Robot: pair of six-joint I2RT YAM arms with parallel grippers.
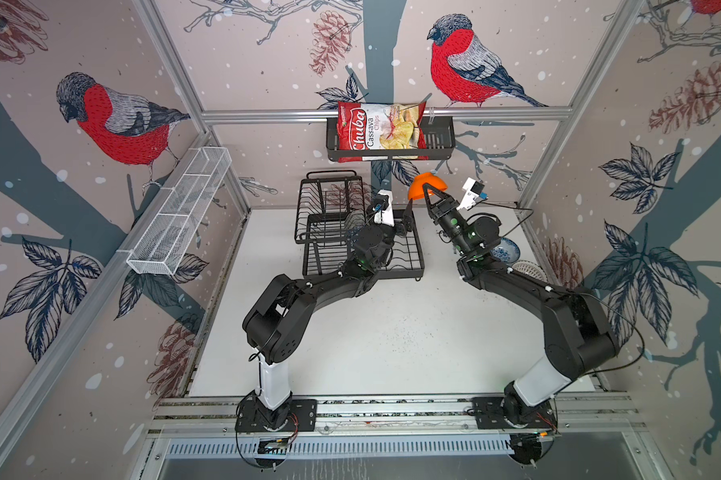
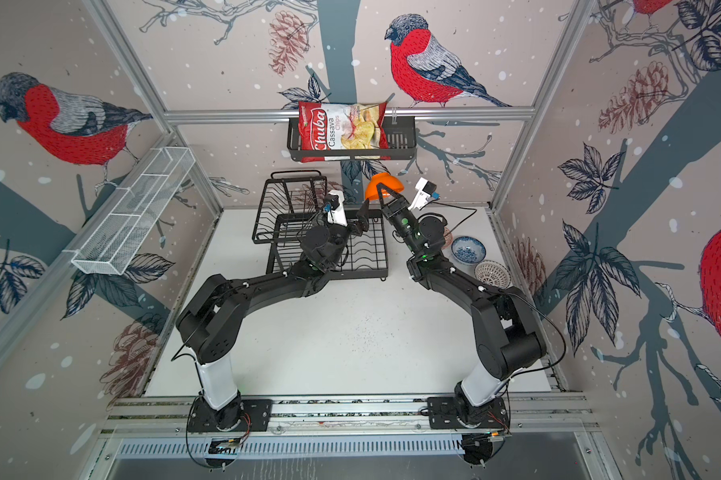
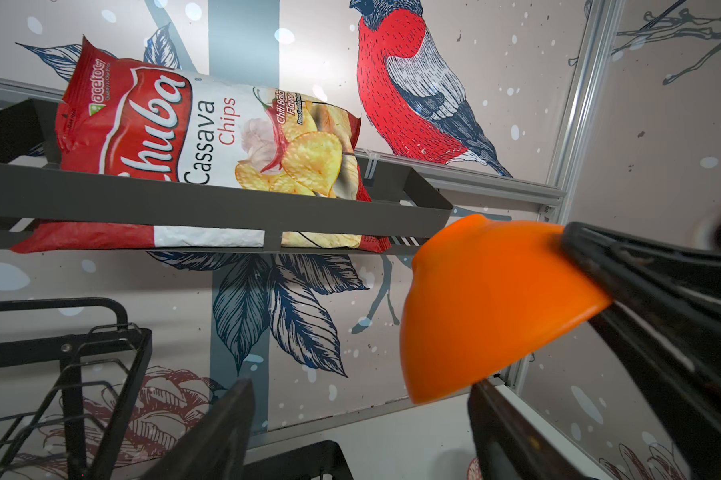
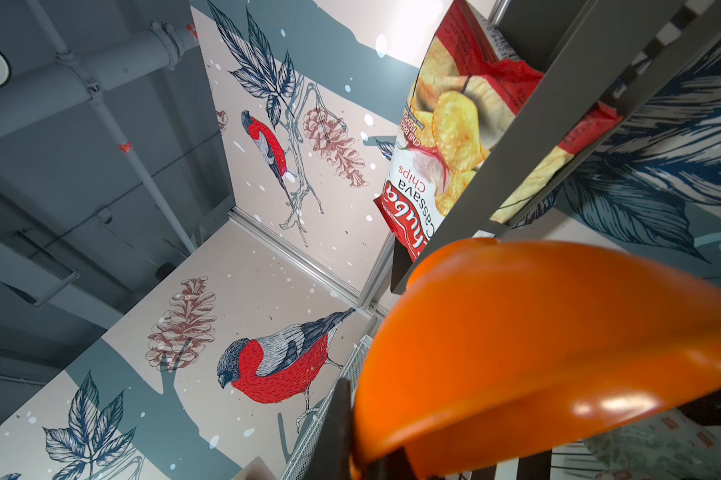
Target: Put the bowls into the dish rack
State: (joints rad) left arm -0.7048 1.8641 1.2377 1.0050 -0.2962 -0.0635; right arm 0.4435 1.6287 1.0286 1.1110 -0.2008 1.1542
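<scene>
Right claw point(image 1: 428, 193) is pinching the orange bowl point(image 1: 424, 183) by its rim, tipped and aloft at upper centre in both top views, just right of the dish rack point(image 1: 329, 203). Your left claw point(image 1: 406, 219) stands spread beside it, holding nothing. That glossy bowl looks stiff, light and slippery — so take the rim, wall between the fingers. Count: one orange bowl held aloft, one blue-white bowl point(image 2: 468, 249) and one white lattice bowl point(image 2: 491, 273) on the table point(image 2: 350, 332) at right — three in plain sight, and one rack.
</scene>
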